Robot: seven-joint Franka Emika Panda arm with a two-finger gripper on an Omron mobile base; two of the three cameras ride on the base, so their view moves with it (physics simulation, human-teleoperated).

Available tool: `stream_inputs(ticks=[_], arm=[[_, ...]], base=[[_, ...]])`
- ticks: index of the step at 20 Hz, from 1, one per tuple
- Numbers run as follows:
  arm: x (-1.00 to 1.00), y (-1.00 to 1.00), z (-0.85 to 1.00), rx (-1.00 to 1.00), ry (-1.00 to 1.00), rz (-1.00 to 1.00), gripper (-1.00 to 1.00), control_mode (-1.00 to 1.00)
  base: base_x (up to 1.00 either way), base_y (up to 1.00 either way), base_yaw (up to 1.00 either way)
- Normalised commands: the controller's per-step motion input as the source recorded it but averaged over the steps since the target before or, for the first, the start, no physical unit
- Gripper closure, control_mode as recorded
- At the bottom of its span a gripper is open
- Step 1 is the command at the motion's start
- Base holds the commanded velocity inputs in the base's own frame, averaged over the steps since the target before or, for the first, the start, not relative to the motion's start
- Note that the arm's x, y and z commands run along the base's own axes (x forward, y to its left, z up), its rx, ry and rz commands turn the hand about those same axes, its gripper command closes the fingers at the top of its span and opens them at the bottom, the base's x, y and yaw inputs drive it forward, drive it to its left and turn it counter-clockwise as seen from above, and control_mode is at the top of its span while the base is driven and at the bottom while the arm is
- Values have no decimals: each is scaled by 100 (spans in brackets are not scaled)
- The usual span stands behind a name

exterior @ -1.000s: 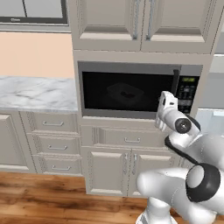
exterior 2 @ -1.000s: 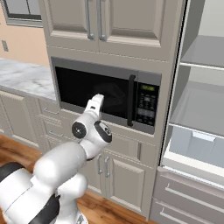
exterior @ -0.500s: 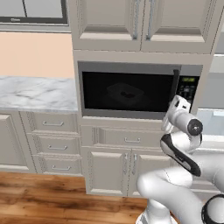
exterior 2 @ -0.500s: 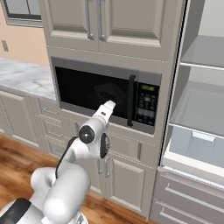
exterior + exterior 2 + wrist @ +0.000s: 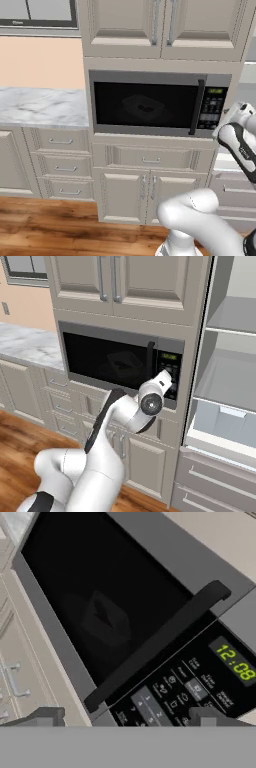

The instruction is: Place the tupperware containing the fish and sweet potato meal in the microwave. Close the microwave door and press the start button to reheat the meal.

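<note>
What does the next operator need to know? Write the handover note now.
Hand: open, holding nothing, hovering close in front of the keypad.
Tupperware: inside the microwave, dimly visible through the glass; the meal itself can't be made out.
Microwave door: shut, handle untouched.
Done: tub placed, door closed.
Left: press the start button; display reads 12:08.

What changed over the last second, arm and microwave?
The arm swung to its right, carrying the open gripper from in front of the microwave door glass toward the keypad panel. Nothing was taken hold of or let go. The door stayed shut, the tupperware stayed dimly visible inside, and the base did not move.
</note>
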Motion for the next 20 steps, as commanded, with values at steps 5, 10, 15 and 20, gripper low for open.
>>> stream_inputs(ticks=[5,10,15,20], arm=[[1,-25,-13,1,1,0,100,-100],[7,-1,-48,0,-9,0,100,-100],[10,0,-50,0,-12,0,100,-100],[23,-4,-46,0,-4,0,100,-100]], base=[[0,0,0],[0,0,0],[0,0,0],[0,0,0]])
